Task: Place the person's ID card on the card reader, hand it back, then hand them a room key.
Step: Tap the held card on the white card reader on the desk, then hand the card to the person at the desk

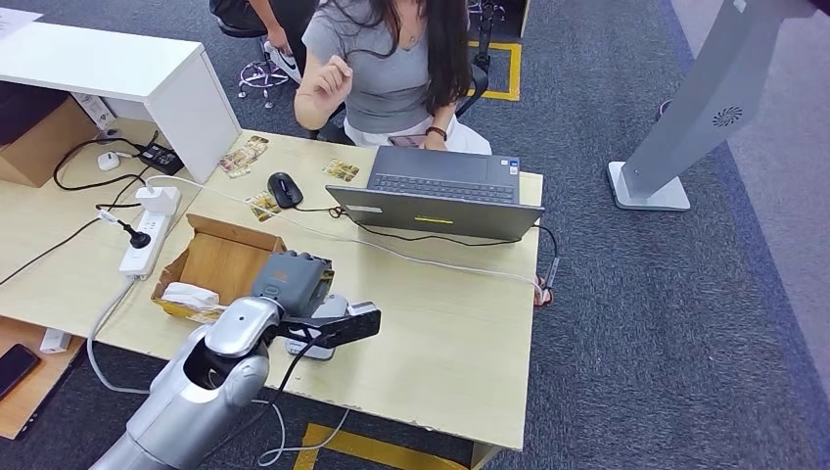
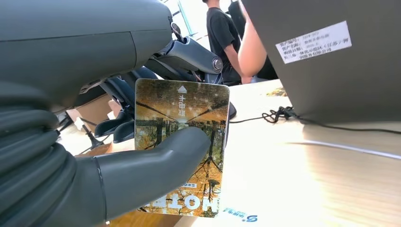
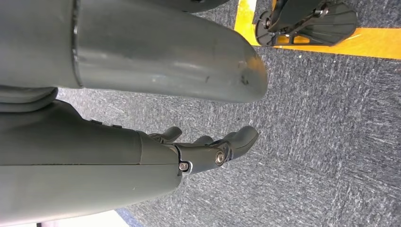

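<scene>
The robot's grey left hand [image 1: 318, 304] hovers low over the pale wooden desk [image 1: 460, 323], pinching a glossy picture-printed hotel key card [image 2: 182, 146] between its thick grey thumb [image 2: 156, 163] and the dark fingers [image 2: 189, 54] behind it. The card stands upright in the grip, so the room key is in the hand, not yet with the seated person in the grey top [image 1: 391, 59] across the desk. The right hand [image 3: 208, 151] hangs by the robot's side above grey carpet, holding nothing, its fingers loosely apart.

The likeliest failure, I judge, is the card slipping: only 1 thumb pad presses its slick face, and a quick swing could twist it loose. A second risk is the open grey laptop [image 1: 440, 191], which stands between hand and person; a straight reach could knock its lid or snag the black cable [image 1: 411, 238] beside it. The open cardboard box [image 1: 217, 262] sits just beside the hand on the left. Bare desk lies to the right of the hand, up to the desk's right edge, giving room to arc around the laptop.
</scene>
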